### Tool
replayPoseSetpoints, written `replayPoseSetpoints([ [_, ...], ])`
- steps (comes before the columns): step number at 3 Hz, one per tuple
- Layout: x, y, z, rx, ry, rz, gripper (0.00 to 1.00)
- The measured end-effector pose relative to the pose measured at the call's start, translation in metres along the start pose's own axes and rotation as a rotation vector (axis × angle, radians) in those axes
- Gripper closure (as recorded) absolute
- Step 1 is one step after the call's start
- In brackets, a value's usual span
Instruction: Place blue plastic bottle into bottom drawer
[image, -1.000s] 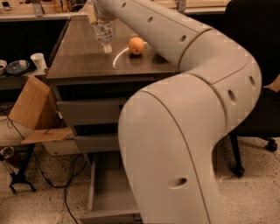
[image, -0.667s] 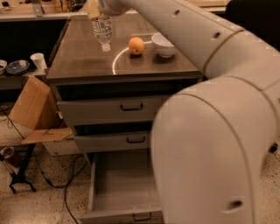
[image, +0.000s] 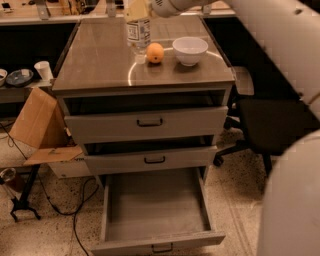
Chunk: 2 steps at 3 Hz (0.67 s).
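Observation:
The blue plastic bottle, clear and ribbed with a pale label, hangs over the back of the cabinet top, just left of an orange. My gripper is at the top edge of the view, shut on the bottle's upper part. My white arm runs from there down the right side. The bottom drawer is pulled wide open near the floor, and its plain grey inside holds nothing.
A white bowl stands right of the orange. The top drawer and middle drawer are pulled out a little. A cardboard box and cables are on the left, and a black chair is on the right.
The bottle has moved right with my gripper, closer to the orange. My arm has swung out of the foreground, uncovering the bowl, the drawer fronts and the open bottom drawer.

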<state>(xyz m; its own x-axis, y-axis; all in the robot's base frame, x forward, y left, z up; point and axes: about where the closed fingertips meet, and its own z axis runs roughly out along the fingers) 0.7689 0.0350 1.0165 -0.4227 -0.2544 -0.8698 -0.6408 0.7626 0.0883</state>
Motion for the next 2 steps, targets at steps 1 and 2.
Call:
replayPoseSetpoints([
  [1,0.047,-0.016,-0.065,-0.032,0.061,-0.128,1.0],
  [2,0.084,-0.018,-0.094,-0.021,0.135,-0.303,1.0],
])
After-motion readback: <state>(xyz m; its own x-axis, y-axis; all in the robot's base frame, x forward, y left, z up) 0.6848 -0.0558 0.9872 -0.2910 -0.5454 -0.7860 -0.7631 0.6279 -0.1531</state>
